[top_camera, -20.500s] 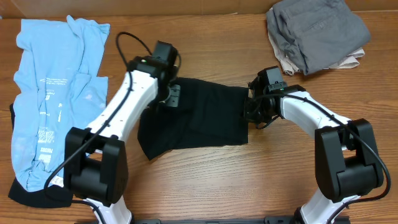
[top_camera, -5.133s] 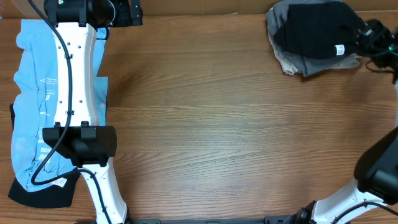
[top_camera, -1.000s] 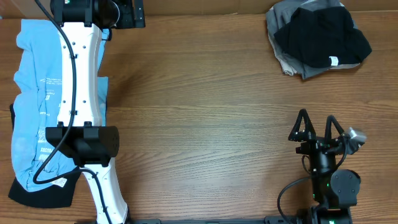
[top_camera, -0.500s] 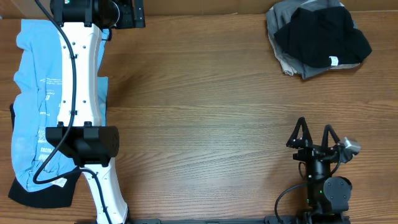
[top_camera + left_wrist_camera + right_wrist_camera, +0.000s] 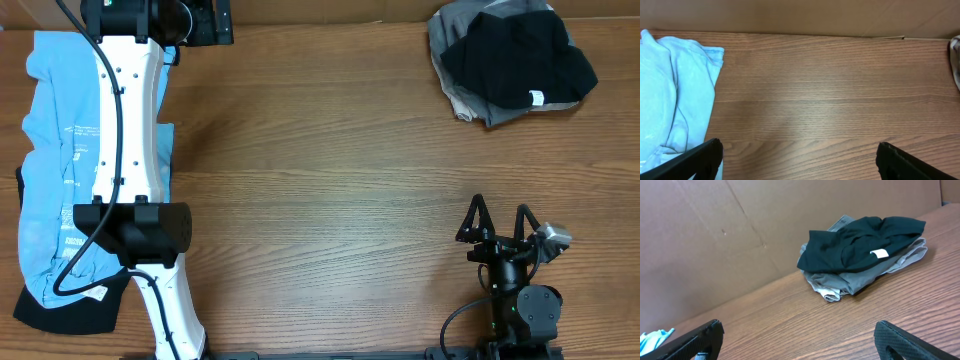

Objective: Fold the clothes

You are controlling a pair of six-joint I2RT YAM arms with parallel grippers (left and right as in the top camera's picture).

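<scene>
Between blue shirt [image 5: 50, 150] at left edge and far-right folded pile [image 5: 510, 60], wide tabletop [image 5: 330, 180].

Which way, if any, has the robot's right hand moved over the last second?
Yes. The right hand has slid slightly down and leftward in the overhead view, farther from the folded clothes pile, which stayed put.

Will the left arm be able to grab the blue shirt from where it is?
Probably yes. The open left hand hovers high above the table near the blue shirt, with nothing between them.
</scene>
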